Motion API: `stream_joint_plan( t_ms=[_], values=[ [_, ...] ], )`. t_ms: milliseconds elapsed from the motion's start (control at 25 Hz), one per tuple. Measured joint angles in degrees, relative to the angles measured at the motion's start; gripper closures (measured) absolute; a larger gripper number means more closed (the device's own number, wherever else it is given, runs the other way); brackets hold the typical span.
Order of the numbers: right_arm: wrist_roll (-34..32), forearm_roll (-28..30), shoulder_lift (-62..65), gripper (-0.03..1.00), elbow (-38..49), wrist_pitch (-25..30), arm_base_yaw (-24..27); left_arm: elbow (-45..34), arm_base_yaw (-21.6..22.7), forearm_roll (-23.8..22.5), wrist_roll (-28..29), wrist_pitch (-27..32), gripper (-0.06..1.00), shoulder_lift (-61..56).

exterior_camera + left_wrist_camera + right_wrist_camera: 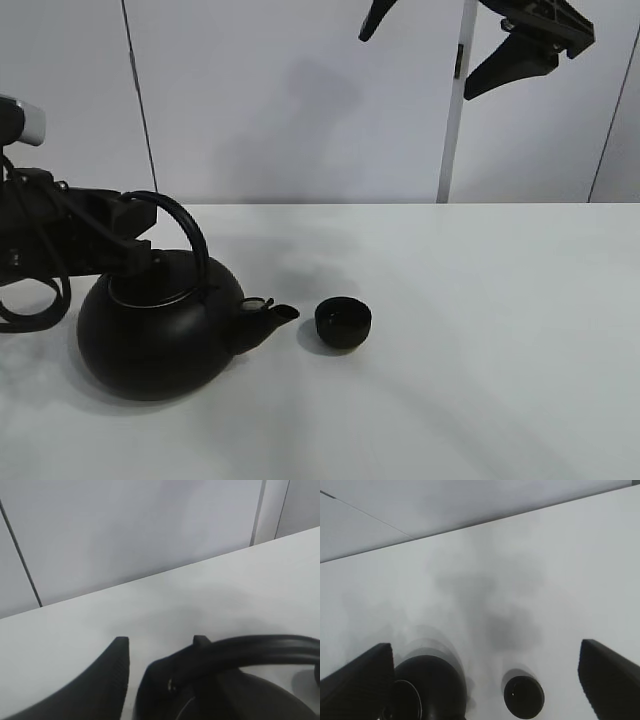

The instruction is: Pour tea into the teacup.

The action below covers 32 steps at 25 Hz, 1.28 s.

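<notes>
The black kettle (150,335) stands upright on the white table (480,350), left of centre, with its spout toward the teacup. The teacup (343,323) is a small black bowl-like cup just right of the spout tip and apart from it. It also shows in the right wrist view (523,696), beside the kettle (427,687). My left gripper (132,240) is part open around the left end of the kettle's arched handle (180,218). In the left wrist view its fingers (116,675) straddle the handle (250,650). My right gripper (440,45) hangs open and empty high above the table.
A light panelled wall (300,100) stands behind the table's far edge, with a white upright post (452,120) in front of it. Bare table surface lies to the right of the teacup and in front of it.
</notes>
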<state>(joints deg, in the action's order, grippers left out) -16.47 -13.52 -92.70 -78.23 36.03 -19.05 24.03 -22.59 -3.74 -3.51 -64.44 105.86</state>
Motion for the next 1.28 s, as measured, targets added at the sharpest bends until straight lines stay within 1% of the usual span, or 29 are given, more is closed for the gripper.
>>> stream_joint_plan(
  t_ms=[80, 360, 520, 680, 880, 1000, 1120, 1200, 1280],
  values=[
    [0.00, 0.00, 0.00, 0.27, 0.00, 0.00, 0.00, -0.64, 0.00, 0.00, 0.57, -0.28, 0.62, -0.65],
    [0.00, 0.00, 0.00, 0.27, 0.00, 0.00, 0.00, -3.40, 0.00, -0.06, 1.49, -0.57, 0.49, -3.23],
    [0.00, 0.00, 0.00, 0.27, 0.00, 0.00, 0.00, -4.69, 0.00, -1.69, 2.82, -0.70, 0.47, -3.82],
    [0.00, 0.00, 0.00, 0.27, 0.00, 0.00, 0.00, -6.37, 0.00, -2.65, 2.94, -0.77, 0.46, -5.76],
    [0.00, 0.00, 0.00, 0.27, 0.00, 0.00, 0.00, -8.99, 0.00, -2.71, 3.51, -0.71, 0.33, -8.17],
    [0.00, 0.00, 0.00, 0.27, 0.00, 0.00, 0.00, -10.42, 0.00, -2.91, 6.35, -0.71, 0.28, -10.85],
    [0.00, 0.00, 0.00, 0.27, 0.00, 0.00, 0.00, -10.89, 0.00, -3.05, 9.79, -0.71, 0.27, -14.09],
    [0.00, 0.00, 0.00, 0.27, 0.00, 0.00, 0.00, -10.89, 0.00, -3.11, 11.28, 1.02, 0.26, -17.02],
    [0.00, 0.00, 0.00, 0.27, 0.00, 0.00, 0.00, -10.82, 0.00, -3.16, 11.84, 4.21, 0.26, -19.89]
  ],
)
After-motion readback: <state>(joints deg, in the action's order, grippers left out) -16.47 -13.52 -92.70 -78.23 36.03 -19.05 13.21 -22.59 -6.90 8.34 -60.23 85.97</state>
